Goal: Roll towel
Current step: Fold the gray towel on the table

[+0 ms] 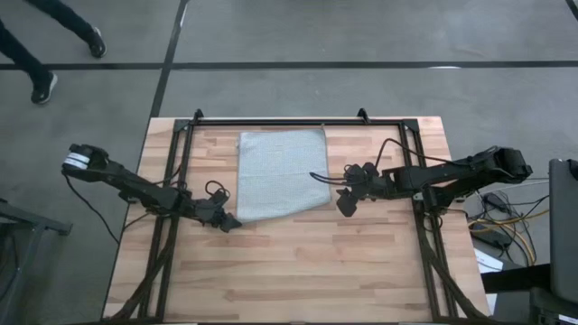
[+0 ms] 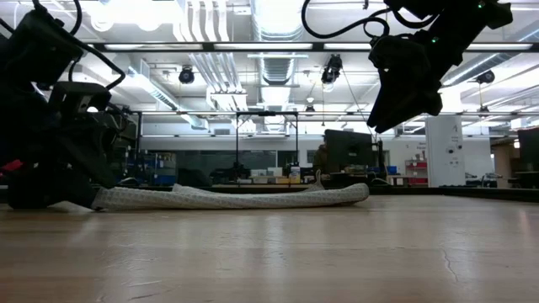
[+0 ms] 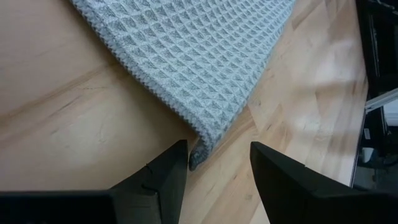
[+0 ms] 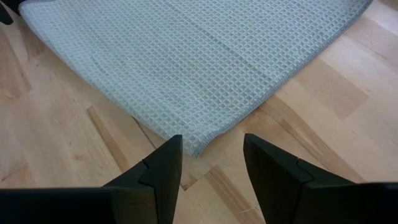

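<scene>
Rolling not yet begun: the towel point(image 1: 281, 173) lies flat and unrolled at the far middle of the bench point(image 1: 298, 271), left hand point(image 1: 228, 221) and right hand point(image 1: 344, 204) both open, empty, one at each near corner.

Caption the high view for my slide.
Both grippers open, left gripper and right gripper at the flat towel's near corners.

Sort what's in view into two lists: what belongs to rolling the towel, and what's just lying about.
Job in hand:
- towel, flat on the table
- left gripper, open at its near left corner
- right gripper, open, raised by its near right corner

Lying about:
- cables off the table's right
- a person's shoes on the floor
</scene>
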